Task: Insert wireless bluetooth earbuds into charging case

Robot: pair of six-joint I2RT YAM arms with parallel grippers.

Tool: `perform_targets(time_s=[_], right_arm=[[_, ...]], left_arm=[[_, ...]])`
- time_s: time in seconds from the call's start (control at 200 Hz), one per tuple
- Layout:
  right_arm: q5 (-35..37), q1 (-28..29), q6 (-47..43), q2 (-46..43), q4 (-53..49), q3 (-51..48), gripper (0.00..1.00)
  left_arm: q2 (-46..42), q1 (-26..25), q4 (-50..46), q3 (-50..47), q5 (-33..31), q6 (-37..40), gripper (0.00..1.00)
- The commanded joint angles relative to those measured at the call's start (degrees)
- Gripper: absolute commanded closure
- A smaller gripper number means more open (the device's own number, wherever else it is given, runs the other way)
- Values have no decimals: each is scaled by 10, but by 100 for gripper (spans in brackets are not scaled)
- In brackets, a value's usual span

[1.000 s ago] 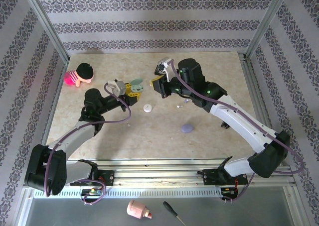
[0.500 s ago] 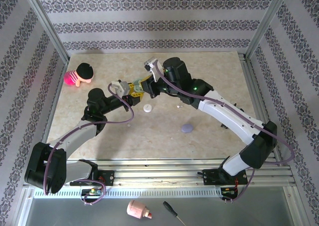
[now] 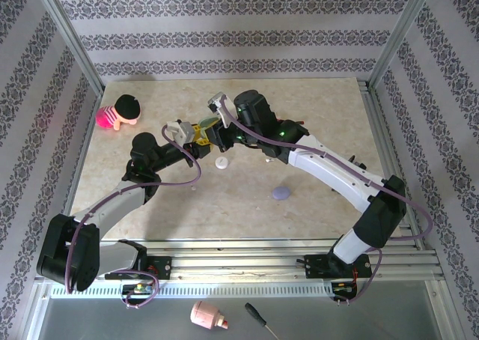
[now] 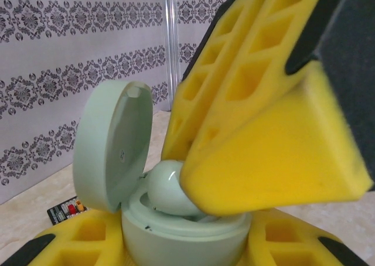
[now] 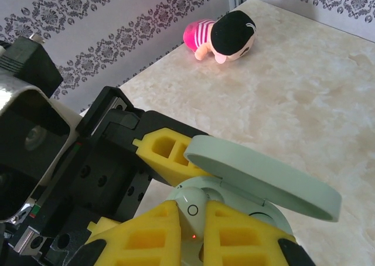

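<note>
Top external view: I see the pale marbled table point(image 3: 247, 220) with 2 arms meeting just above the centre of the frame. The left arm point(image 3: 112, 205) reaches up from the lower left, and the right arm point(image 3: 329, 171) sweeps in from the lower right. The left gripper point(image 3: 196, 135) and right gripper point(image 3: 212, 132) are nose to nose there. A doll point(image 3: 120, 111) with a black head and pink body lies at the upper left of the table.

In the left wrist view the left gripper's yellow fingers point(image 4: 76, 245) are clamped on either side of the mint-green charging case point(image 4: 181, 239). It stands upright at the bottom centre with its lid point(image 4: 111, 152) hinged open to the left.

On the table, a lavender pebble-shaped piece point(image 3: 281, 193) lies right of centre. A white round piece point(image 3: 221, 162) sits just below the grippers.

In the right wrist view the right gripper's fingers point(image 5: 146, 236) pinch the mint-green earbud point(image 5: 190, 207). From the left wrist I see that earbud touching the case's open mouth, though I cannot tell whether it is seated
</note>
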Motion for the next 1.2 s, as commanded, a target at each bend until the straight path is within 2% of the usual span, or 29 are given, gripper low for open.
perform_targets(time_s=[0.0,0.19,0.355,0.555,0.799,0.959,1.194], right_arm=[[-11,8,12,8,-4,16,90],[-6,8,48,17,-7,14,88],[10,8,65,12,2,5,75],[42,5,39,-25,8,-7,59],[61,-11,32,-68,27,-31,52],[39,-41,91,-70,40,-32,47],[-17,-76,161,-3,-1,38,44]], left_arm=[[-13,-8,17,4,-21,13,77],[-14,-8,22,3,-33,17,77],[-13,-8,25,1,-33,17,77],[-12,-8,27,-5,-35,17,77],[-13,-8,21,-6,-36,28,77],[-20,-8,-17,0,-16,50,77],[-25,-8,-28,-3,0,60,77]])
